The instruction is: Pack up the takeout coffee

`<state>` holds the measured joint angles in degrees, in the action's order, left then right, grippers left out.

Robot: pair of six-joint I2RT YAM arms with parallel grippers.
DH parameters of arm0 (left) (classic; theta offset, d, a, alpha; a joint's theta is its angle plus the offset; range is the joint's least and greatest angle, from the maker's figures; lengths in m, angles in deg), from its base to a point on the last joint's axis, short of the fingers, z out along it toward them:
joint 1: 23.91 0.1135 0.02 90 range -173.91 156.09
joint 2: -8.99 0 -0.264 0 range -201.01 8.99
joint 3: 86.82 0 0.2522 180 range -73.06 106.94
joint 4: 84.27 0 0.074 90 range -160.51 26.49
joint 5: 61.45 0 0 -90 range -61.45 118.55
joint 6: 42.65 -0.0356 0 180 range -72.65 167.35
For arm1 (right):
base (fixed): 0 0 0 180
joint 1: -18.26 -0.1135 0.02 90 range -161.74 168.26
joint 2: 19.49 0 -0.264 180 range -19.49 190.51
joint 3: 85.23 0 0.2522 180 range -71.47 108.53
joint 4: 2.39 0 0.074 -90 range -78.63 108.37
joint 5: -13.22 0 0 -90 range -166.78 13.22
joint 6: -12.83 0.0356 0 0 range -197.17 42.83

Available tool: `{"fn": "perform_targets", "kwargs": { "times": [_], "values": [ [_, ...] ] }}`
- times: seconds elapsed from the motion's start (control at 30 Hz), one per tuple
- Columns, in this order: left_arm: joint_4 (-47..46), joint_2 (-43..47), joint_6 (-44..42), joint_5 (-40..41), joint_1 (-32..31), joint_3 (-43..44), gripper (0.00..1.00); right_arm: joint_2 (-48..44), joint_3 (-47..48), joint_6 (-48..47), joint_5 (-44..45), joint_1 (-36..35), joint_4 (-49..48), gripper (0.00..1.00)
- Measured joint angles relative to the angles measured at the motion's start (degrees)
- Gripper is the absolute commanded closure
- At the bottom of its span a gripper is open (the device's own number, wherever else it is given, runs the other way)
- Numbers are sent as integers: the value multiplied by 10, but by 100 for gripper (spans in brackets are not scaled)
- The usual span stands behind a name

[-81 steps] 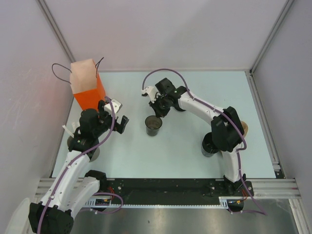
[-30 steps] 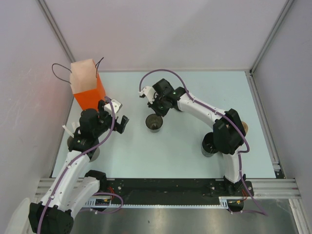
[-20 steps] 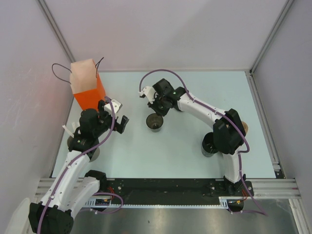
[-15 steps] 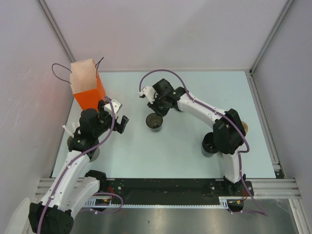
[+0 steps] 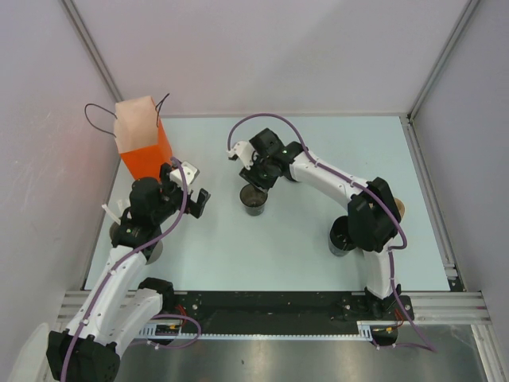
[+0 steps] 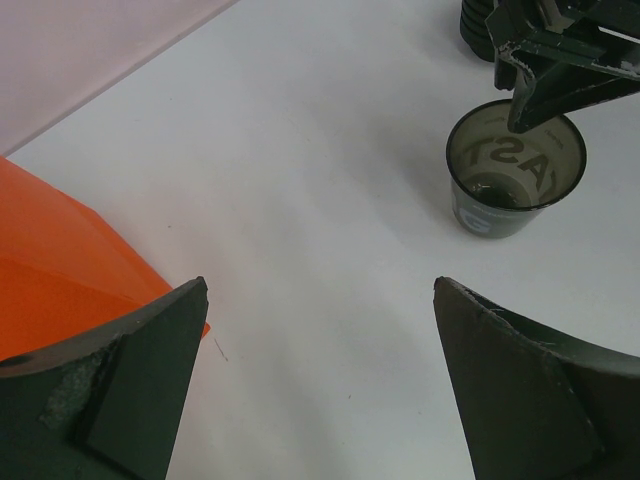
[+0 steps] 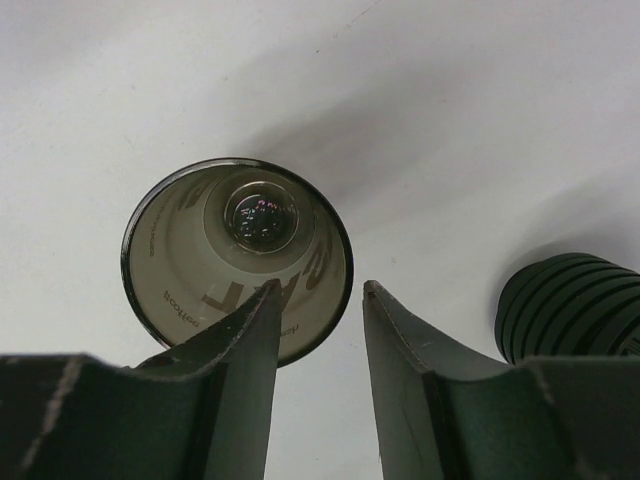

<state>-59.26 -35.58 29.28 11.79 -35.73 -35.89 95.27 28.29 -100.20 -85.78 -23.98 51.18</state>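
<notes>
Takeout coffee (image 7: 570, 310) was on the surface (image 6: 300, 150) near the open smoky cup (image 7: 235, 255), but apart from it (only its ridged black side showed, cut off by the frame edge). The right hand (image 7: 322, 290) had its fingers parted astride the rim of that open cup, one inside and one outside, without pinching it. The left hand (image 6: 318, 282) was spread wide and held nothing, just beside the orange bag (image 6: 60, 260).

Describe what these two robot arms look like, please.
The left arm and right arm have white links between chunky black joints, with a purple cable looping along each. The left gripper and right gripper each end in two dark, flat, wedge-shaped fingers, scuffed at the edges.
</notes>
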Motion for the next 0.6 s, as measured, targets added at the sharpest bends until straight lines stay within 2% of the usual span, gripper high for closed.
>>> {"fn": "perform_targets", "kwargs": {
  "times": [0.13,0.43,0.6],
  "values": [
    [0,0,0,0,0,0,0,0,0,-2,0,2,8,43],
    [0,0,0,0,0,0,0,-18,20,-10,-5,20,29,26],
    [0,0,0,0,0,0,0,-41,45,-11,-4,58,29,22]
  ]
}}
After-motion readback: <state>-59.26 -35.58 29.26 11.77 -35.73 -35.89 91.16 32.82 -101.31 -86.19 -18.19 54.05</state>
